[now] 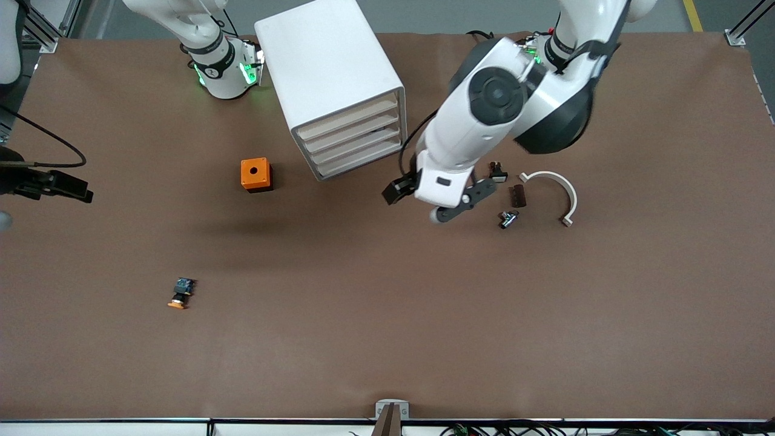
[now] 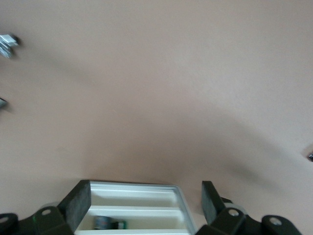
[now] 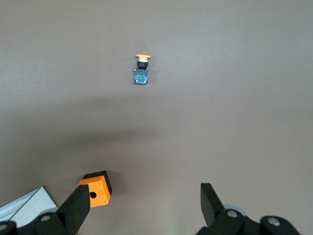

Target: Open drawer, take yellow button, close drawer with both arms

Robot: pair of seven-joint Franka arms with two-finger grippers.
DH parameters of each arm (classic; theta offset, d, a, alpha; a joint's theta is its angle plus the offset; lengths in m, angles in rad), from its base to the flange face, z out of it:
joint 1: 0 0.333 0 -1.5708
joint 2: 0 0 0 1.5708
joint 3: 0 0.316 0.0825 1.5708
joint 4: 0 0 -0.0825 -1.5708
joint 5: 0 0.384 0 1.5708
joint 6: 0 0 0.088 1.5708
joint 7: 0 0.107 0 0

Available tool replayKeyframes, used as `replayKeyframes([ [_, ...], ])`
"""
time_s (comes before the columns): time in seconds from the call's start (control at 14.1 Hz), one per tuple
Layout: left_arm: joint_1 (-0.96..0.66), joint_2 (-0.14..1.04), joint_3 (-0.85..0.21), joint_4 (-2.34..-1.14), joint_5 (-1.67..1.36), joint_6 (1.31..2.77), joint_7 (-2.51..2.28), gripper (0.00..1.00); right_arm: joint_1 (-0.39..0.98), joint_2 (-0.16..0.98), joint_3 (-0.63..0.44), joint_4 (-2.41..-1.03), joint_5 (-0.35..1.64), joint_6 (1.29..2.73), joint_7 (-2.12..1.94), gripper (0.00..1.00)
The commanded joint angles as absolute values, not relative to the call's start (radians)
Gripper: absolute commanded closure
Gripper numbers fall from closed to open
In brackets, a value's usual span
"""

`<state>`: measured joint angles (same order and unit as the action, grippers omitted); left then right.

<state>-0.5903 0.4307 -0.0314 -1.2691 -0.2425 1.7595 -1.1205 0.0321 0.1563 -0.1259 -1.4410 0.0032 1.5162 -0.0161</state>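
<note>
The white cabinet [image 1: 327,60] stands near the robots' bases. Its topmost drawer [image 1: 348,119] sits level with the three below it. The button [image 1: 180,293], orange cap and bluish end, lies on the bare table, nearer to the front camera and toward the right arm's end; the right wrist view also shows the button [image 3: 142,68]. My left gripper [image 2: 145,200] is open and hovers just in front of the drawers' fronts [image 2: 132,196], holding nothing; a small dark part [image 2: 105,223] shows in one tray. My right gripper [image 3: 145,200] is open and empty, high over the table beside the orange cube [image 3: 95,188].
The orange cube [image 1: 255,174] with a hole sits beside the cabinet toward the right arm's end. Toward the left arm's end lie a white curved bracket [image 1: 560,191] and three small dark parts [image 1: 497,172] [image 1: 516,195] [image 1: 507,219], close to the left arm's hand [image 1: 445,181].
</note>
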Motion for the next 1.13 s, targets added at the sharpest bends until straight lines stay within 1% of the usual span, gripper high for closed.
replayKeyframes([
  [0.0,-0.485,0.339,-0.037,-1.298,-0.222,1.651,-0.982,0.01,0.021,0.062,-0.106,-1.500,0.017,1.511,-0.009,0.00],
  [0.21,-0.352,0.278,-0.037,-1.299,-0.221,1.507,-0.757,0.01,0.017,0.040,-0.106,-1.512,0.018,1.497,-0.008,0.00],
  [0.28,-0.319,0.267,-0.037,-1.304,-0.221,1.485,-0.702,0.01,0.015,0.038,-0.107,-1.513,0.018,1.493,-0.008,0.00],
  [0.42,-0.276,0.253,-0.038,-1.307,-0.169,1.456,-0.635,0.01,0.015,0.037,-0.107,-1.513,0.018,1.468,-0.006,0.00],
  [0.64,-0.258,0.245,-0.037,-1.312,-0.094,1.436,-0.569,0.01,-0.007,0.035,-0.112,-1.516,0.018,1.470,-0.011,0.00],
  [1.06,-0.114,0.215,-0.048,-1.316,-0.080,1.419,-0.315,0.01,-0.028,0.032,-0.110,-1.517,0.018,1.468,-0.020,0.00],
])
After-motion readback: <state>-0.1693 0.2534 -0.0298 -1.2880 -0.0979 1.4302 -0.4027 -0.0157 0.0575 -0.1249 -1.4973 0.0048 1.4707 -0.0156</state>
